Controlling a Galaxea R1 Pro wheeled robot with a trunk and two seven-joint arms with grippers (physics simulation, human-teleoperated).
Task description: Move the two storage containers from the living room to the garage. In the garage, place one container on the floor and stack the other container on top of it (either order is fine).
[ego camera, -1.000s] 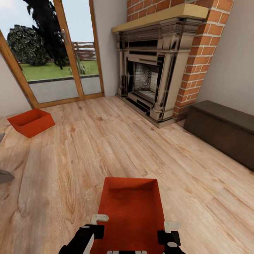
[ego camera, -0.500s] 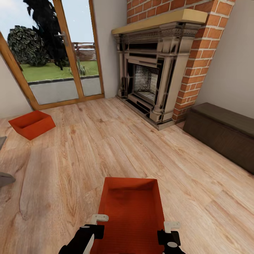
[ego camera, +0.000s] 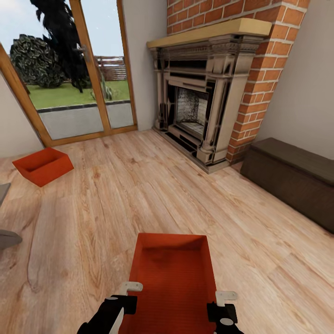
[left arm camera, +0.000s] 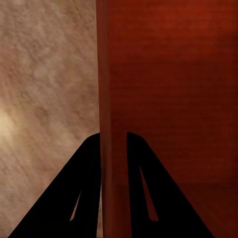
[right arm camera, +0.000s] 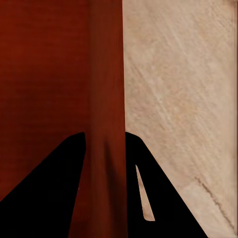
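The left claw (left arm camera: 114, 148) is clenched on the left side wall of the near storage container (ego camera: 172, 278); in the left wrist view the two black fingers (left arm camera: 84, 188) straddle the orange-red wall, one on each face. The right claw (right arm camera: 104, 148) grasps the opposite, right side wall in the same manner, with its black fingers (right arm camera: 148, 188) on either face of that wall. In the head view both claws appear at the bottom edge of the frame, the left claw (ego camera: 124, 299) at lower centre-left and the right claw (ego camera: 221, 306) at lower centre-right, with the container held between them.

The held container occupies the lower centre of the head view, its open top facing up, above the light wood-plank floor (ego camera: 139, 195) of the living room.

The second storage container (ego camera: 42, 165) rests on the same floor at the middle left of the frame, well apart from the first, near the wood-framed glass doors (ego camera: 79, 74) in the upper left.

The red-brick fireplace (ego camera: 208, 93) stands at upper centre-right. A dark low cabinet (ego camera: 292, 178) sits at the right edge, just beside the brickwork.
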